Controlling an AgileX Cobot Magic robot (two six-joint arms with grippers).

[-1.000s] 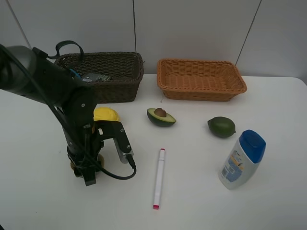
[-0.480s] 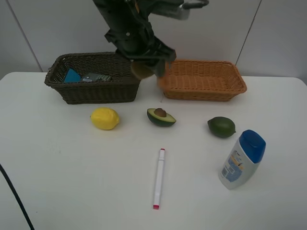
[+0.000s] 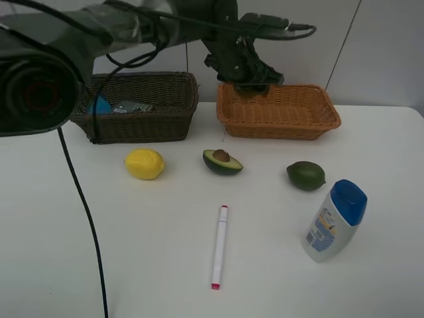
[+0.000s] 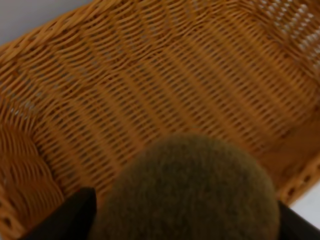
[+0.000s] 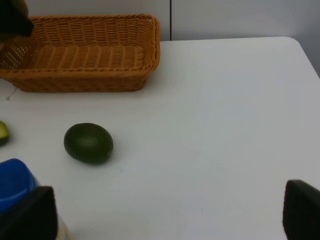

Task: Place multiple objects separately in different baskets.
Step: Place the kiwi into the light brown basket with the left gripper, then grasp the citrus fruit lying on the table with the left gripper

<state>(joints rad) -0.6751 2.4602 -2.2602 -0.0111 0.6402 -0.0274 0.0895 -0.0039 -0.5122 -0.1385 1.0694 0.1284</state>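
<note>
Nearest, a white pink-tipped marker [image 3: 219,246] lies flat on the white desk [image 3: 99,265], its pink tip toward the front edge. To its right a white blue-capped bottle [image 3: 334,220] stands upright, leaning slightly. The right gripper [image 5: 165,220] shows only in its own wrist view: its two dark fingertips sit wide apart with nothing between them, above bare desk on the bottle's side.

Further back, three fruits lie in a loose row, well apart from each other: a yellow lemon [image 3: 144,163] on the left, a halved avocado [image 3: 222,161] in the middle with its cut face and pit up, and a green round fruit [image 3: 306,175] on the right.

Behind them, two woven baskets stand side by side at the back of the desk. The dark brown basket [image 3: 152,126] on the left holds a blue item and a darker one, both too small to identify. Above the left end of the light orange-tan basket [image 3: 285,126], the left gripper [image 3: 252,86] is clamped on a brown kiwi [image 4: 192,190], held over the basket's woven floor.
</note>
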